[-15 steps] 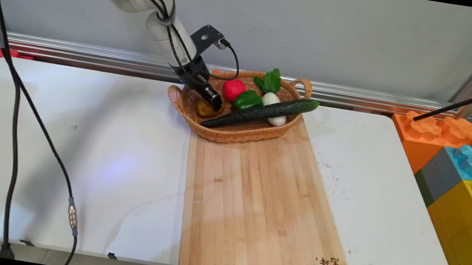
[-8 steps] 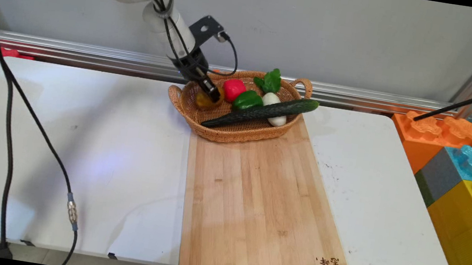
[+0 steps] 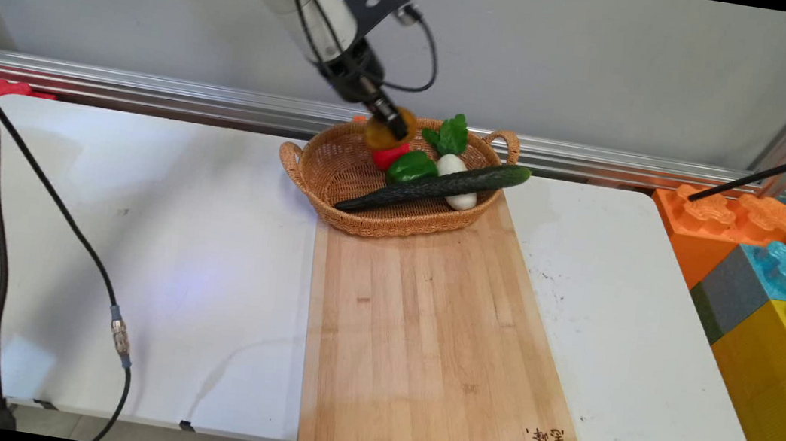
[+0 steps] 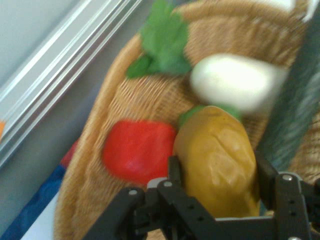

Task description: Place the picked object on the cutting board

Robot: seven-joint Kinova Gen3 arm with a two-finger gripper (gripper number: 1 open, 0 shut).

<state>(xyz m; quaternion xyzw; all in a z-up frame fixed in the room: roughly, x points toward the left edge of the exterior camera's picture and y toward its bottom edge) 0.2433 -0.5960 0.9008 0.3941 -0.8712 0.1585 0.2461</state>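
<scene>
The basket (image 3: 338,175) is woven wicker, rough and matt. The cutting board (image 3: 424,331) is pale wood with smooth grain. The potato (image 4: 217,165) looks like dull plastic with creases, and the red pepper (image 4: 137,150) like smooth plastic. The table (image 3: 133,232) is white and matt.

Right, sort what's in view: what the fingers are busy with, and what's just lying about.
In hand:
- gripper, shut on the potato
- basket beneath it

Lying about:
- red pepper, green pepper, cucumber, white radish with leaves, all in the basket
- cutting board
- toy blocks
</scene>
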